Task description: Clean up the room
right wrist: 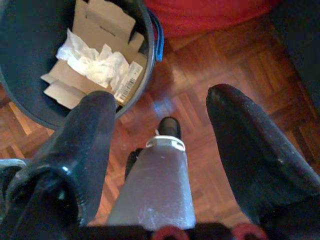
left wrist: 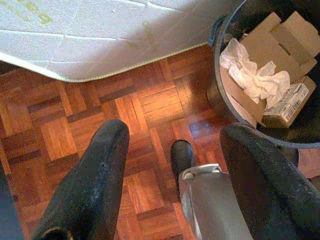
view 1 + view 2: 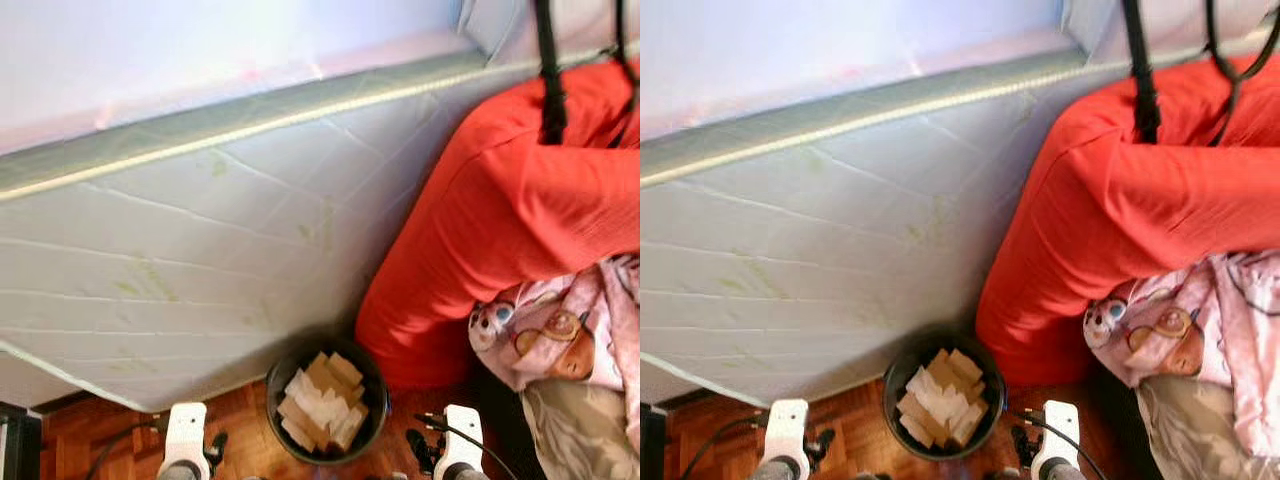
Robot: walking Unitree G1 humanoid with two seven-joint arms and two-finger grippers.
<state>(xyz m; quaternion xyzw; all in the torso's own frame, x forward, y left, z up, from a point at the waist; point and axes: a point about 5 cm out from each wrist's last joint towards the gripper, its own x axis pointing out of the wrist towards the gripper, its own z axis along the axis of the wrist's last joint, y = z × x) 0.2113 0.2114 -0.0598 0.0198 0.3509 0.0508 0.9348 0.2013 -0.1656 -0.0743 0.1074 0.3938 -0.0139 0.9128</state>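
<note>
While both arms hang low over the parquet floor, the scene reads from the robot outward as follows.

Left gripper: its two black fingers are spread wide apart and hold nothing; it hangs above the bare floor, near the edge of the mattress and beside the bin.

Right gripper: its fingers are likewise wide apart and empty; it hangs over the floor just beside the bin, on the side towards the red beanbag.

Arms: the white wrist of the left arm and that of the right arm show at the near edge of the head views, one on each side of the bin.

Bin: a round dark bin stands on the floor between the two arms, touching or very nearly touching the mattress edge and the beanbag. A blue handle shows at its rim in the right wrist view.

Contents of bin: flattened cardboard pieces and crumpled white paper; one piece bears a barcode label.

Mattress: a quilted whitish mattress with faint green marks lies at a slant beyond the bin, its corner reaching over the floor.

Beanbag: a large red beanbag sits right of the bin, against the mattress.

Cloth: pink patterned fabric lies against the beanbag's near side.

Straps: black straps hang across the far top of the beanbag.
</note>
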